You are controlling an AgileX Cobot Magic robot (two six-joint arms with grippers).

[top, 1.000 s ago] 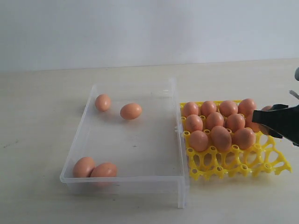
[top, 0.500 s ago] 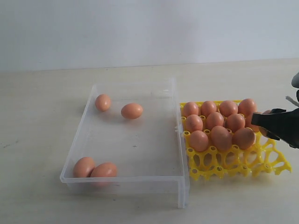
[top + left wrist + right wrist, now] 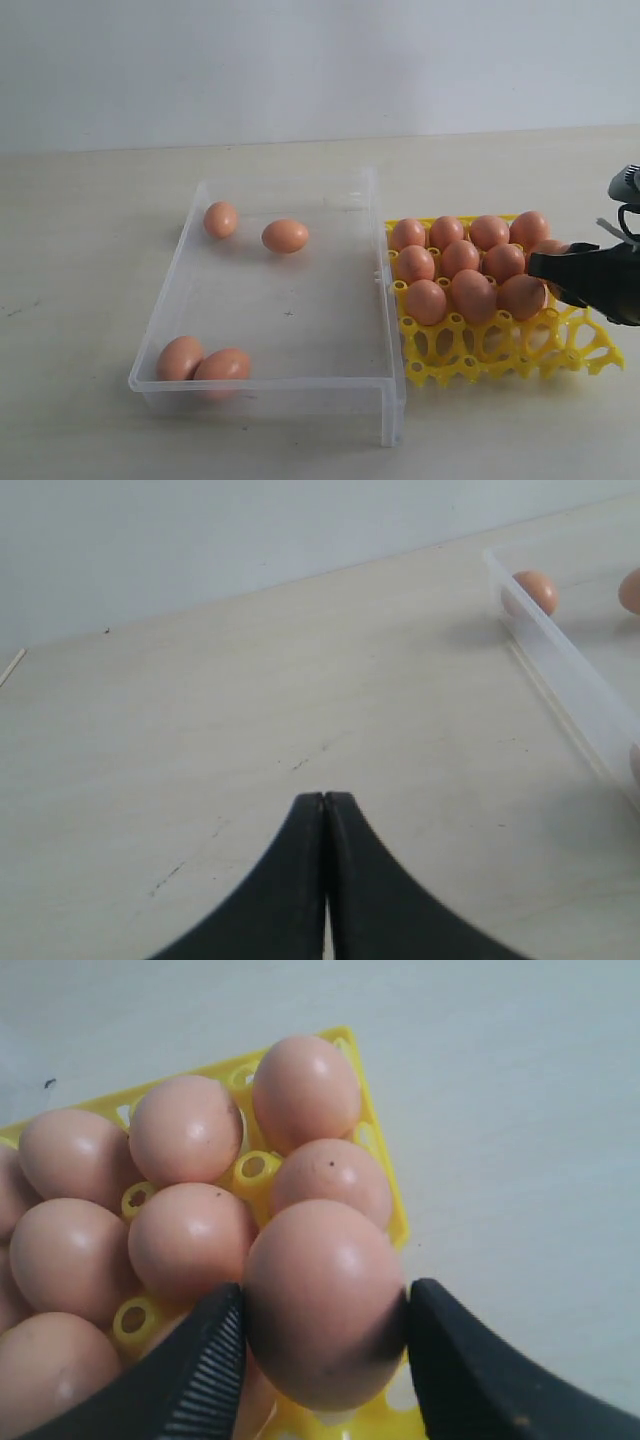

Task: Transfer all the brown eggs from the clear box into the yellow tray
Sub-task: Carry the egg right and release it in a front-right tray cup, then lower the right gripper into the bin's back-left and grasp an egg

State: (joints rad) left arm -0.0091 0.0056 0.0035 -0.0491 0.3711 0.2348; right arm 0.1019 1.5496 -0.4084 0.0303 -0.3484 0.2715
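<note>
Smooth oval light reddish-brown held egg (image 3: 325, 1305) clamped between the pads of the black right gripper (image 3: 322, 1335), pinched across the short axis, both pads apparently in contact. Sits over the right-hand end of the bright yellow openwork plastic egg tray (image 3: 500, 352), just beside seated eggs (image 3: 185, 1125) already filling the neighbouring cups; cup underneath hidden by the shell. Likely failure modes from here: release off-centre over a peg, then a roll off the tray's edge onto the pale table (image 3: 90, 300); descent onto the nearest seated egg, shell cracking on shell; slip in the grip, given a smooth curved shell and narrow pad contact. Long axis crosswise to the closing direction; upright or tilted relative to the cup, cannot tell, since mostly hidden behind the gripper in the exterior view. Narrow end versus blunt end not distinguishable either. Four loose brown eggs (image 3: 285, 235) left in the shallow transparent plastic box (image 3: 385, 330): two apart near the far wall, two touching at the near left corner. Black left gripper (image 3: 326, 802) fully closed on nothing, above bare table well to the left of the box.
</note>
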